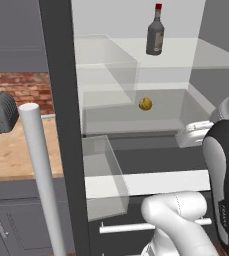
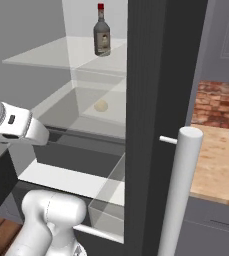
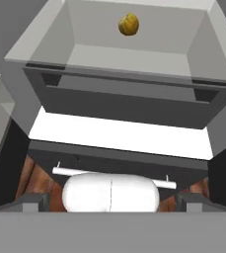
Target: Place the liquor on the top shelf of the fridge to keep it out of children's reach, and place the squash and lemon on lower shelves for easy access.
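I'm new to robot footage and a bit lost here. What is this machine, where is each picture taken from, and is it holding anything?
It is a white robot arm on a drivable base, facing an open fridge in a rendered kitchen. Two pictures come from cameras on the base, behind the arm to its left and right; the third looks along the hand. The liquor stands on the top shelf, and a small yellow fruit, probably the squash, lies on a lower shelf. The gripper is open and holds nothing.

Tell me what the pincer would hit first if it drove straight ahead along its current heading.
Probably the fridge's dark drawer front below the shelf holding the squash. The open pincer holds nothing; depth is hard to judge.
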Controlling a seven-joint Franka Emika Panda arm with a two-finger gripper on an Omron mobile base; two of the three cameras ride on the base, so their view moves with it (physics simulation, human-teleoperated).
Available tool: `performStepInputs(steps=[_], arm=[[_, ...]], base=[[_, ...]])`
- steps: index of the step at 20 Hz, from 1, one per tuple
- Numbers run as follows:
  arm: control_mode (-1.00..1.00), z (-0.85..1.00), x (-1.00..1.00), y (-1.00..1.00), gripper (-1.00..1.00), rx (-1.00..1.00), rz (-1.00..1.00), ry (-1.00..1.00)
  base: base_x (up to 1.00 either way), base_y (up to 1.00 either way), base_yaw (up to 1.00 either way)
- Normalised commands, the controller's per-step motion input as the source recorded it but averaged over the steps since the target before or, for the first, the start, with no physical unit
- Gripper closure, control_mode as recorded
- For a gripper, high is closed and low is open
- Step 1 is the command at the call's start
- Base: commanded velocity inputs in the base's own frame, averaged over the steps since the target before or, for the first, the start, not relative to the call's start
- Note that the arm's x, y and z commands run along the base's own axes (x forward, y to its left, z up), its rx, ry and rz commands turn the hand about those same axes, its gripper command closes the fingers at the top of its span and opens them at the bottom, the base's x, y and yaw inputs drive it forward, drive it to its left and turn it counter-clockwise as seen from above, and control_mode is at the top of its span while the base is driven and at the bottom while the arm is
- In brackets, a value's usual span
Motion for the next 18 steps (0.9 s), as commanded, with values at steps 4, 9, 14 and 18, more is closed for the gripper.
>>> performStepInputs(steps=[4, 9, 14, 18], arm=[[1.0, -0.18, -0.26, -0.04, -1.0, 0.0, 0.03, 0.0], [1.0, 0.0, 0.0, 0.0, -1.0, 0.0, 0.0, 0.0], [1.0, 0.0, 0.0, 0.0, -1.0, 0.0, 0.0, 0.0], [1.0, 0.0, 0.0, 0.0, -1.0, 0.0, 0.0, 0.0]], base=[[-0.19, -0.08, 0.01], [-0.98, -0.53, 0.0], [-0.97, -0.64, -0.13], [-0.5, -0.77, -0.35]])
